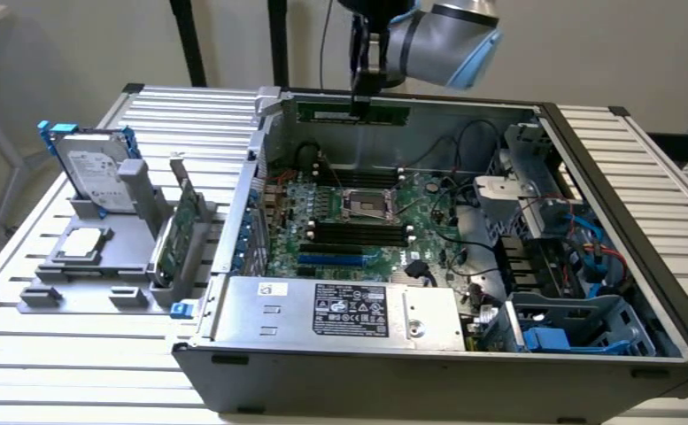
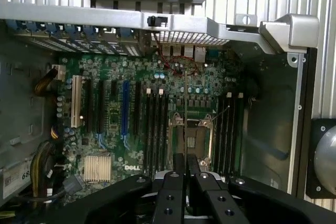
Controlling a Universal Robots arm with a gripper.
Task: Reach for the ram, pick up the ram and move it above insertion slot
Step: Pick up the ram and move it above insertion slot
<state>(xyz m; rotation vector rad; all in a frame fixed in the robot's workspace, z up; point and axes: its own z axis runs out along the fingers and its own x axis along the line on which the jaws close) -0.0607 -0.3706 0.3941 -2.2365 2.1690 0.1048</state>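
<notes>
My gripper [image 1: 363, 99] hangs over the back of the open computer case and is shut on the ram [image 1: 320, 112], a long thin green stick held level above the motherboard [image 1: 356, 208]. In the wrist view the fingers [image 2: 177, 167] press together, and the ram [image 2: 185, 114] runs edge-on as a thin line away from the gripper [image 2: 185, 165]. Below it lie the dark memory slots [image 2: 156, 129] on one side of the processor socket [image 2: 191, 137], with a second group of slots [image 2: 230, 127] on the other side.
A grey fixture [image 1: 96, 266] on the exterior view's left holds a hard drive [image 1: 93, 177], a lower green expansion card [image 1: 176, 235] and a chip [image 1: 81, 243]. The power supply [image 1: 337, 310], cables and drive cage [image 1: 574, 323] crowd the case's front and right.
</notes>
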